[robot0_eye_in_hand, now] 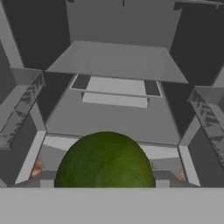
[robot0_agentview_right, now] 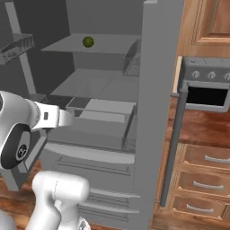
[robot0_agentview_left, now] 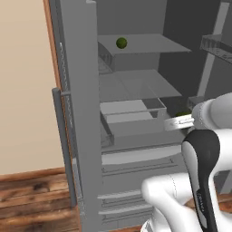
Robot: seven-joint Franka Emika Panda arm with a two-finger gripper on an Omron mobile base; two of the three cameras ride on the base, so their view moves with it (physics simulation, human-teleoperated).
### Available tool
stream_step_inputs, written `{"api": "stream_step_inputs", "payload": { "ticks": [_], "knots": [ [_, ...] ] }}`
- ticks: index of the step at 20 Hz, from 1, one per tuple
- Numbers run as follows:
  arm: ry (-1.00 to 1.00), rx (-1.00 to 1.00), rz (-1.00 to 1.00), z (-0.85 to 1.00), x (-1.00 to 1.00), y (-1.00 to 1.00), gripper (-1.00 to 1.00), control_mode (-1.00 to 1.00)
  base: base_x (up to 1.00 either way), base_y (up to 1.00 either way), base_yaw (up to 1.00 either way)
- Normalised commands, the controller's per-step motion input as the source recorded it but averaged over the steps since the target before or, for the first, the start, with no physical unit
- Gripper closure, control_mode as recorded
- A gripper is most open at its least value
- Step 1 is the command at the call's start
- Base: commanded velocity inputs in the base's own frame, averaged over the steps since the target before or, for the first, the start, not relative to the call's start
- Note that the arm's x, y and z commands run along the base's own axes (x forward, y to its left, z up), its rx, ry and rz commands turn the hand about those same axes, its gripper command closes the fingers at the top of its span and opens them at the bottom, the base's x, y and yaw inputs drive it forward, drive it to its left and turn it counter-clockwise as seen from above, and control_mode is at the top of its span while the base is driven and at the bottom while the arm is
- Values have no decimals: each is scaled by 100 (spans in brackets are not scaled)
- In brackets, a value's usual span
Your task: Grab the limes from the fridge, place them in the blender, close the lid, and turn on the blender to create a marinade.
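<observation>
My white arm [robot0_agentview_left: 204, 149] rises from the base, elbow bent, forearm reaching level and forward. The gripper's jaws are closed on a lime.

The fridge [robot0_agentview_left: 81, 113] is seen standing open, its front left unblocked between the two door panels, whose wire racks [robot0_agentview_right: 17, 47] narrow the way in at either side. Open room is left above the upper shelf [robot0_agentview_left: 149, 44], taken up only by one lime [robot0_agentview_left: 121, 43] near its left end. Lower down, the approach is crowded by the open drawer [robot0_agentview_right: 105, 117], and a second lime [robot0_eye_in_hand: 105, 161] is held in the gripper
</observation>
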Motion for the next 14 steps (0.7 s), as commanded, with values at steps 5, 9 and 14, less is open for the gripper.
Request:
{"api": "stream_step_inputs", "payload": {
  "ticks": [5, 9, 14],
  "knots": [
    [0, 0, 0, 0, 0, 0, 100, 100, -86, 0, 1],
    [0, 0, 0, 0, 0, 0, 100, 100, -95, 0, 0],
    [0, 0, 0, 0, 0, 0, 100, 100, -96, 15, -11]
  ]
}}
